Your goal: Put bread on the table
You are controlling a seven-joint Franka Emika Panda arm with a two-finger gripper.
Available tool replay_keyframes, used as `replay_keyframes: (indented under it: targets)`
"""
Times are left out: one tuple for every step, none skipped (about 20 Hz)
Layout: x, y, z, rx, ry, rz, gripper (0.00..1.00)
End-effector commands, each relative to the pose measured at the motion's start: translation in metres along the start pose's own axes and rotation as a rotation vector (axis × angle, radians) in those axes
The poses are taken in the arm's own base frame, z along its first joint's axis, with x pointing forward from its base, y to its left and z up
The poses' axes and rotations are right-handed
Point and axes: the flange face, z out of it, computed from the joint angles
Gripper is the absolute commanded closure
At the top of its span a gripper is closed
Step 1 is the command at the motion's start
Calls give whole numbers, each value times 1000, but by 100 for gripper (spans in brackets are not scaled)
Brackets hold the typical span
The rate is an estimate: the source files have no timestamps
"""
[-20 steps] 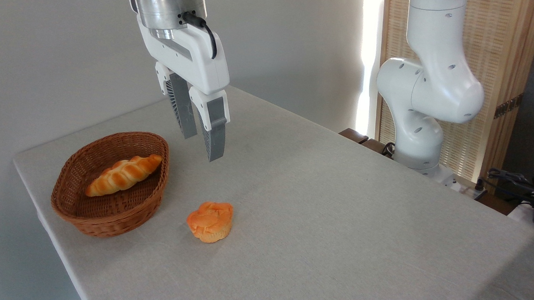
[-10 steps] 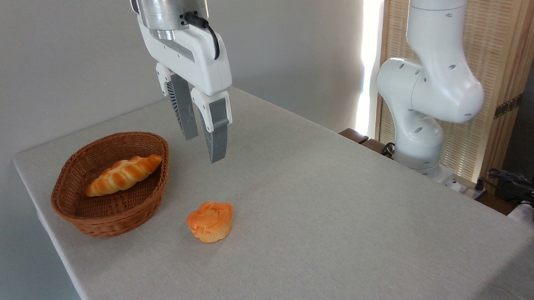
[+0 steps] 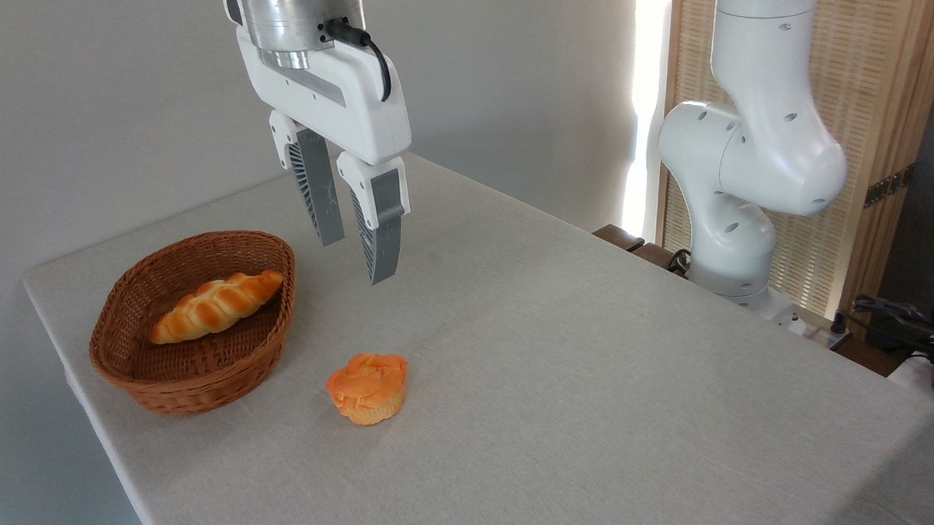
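The bread (image 3: pixel 367 387), a small orange muffin-like bun with a lumpy top, sits upright on the light grey table (image 3: pixel 557 359), just right of the basket. High above and slightly behind it hangs my gripper (image 3: pixel 356 262), fingers pointing down and open with nothing between them. A clear gap separates the fingertips from the bun.
A brown wicker basket (image 3: pixel 122 359) stands at the left end of the table and holds a long twisted golden loaf (image 3: pixel 215 306). The arm's white base (image 3: pixel 736 225) rises at the far right edge, with cables (image 3: pixel 900 316) beside it.
The gripper has drifted a little to the right and its wrist has turned slightly. The bun and the basket have stayed put.
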Motion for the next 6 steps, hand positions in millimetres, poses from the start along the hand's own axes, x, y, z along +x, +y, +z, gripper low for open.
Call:
replay_keyframes:
  targets:
    - [0, -3, -4, 10, -10, -12, 0]
    - [0, -2, -5, 11, -9, -5, 0]
    - [0, -2, -5, 11, -9, -4, 0]
    - [0, -3, -4, 10, -10, -5, 0]
    - [0, -2, -5, 11, -9, -5, 0]
    - [-2, -5, -4, 11, -8, -8, 0]
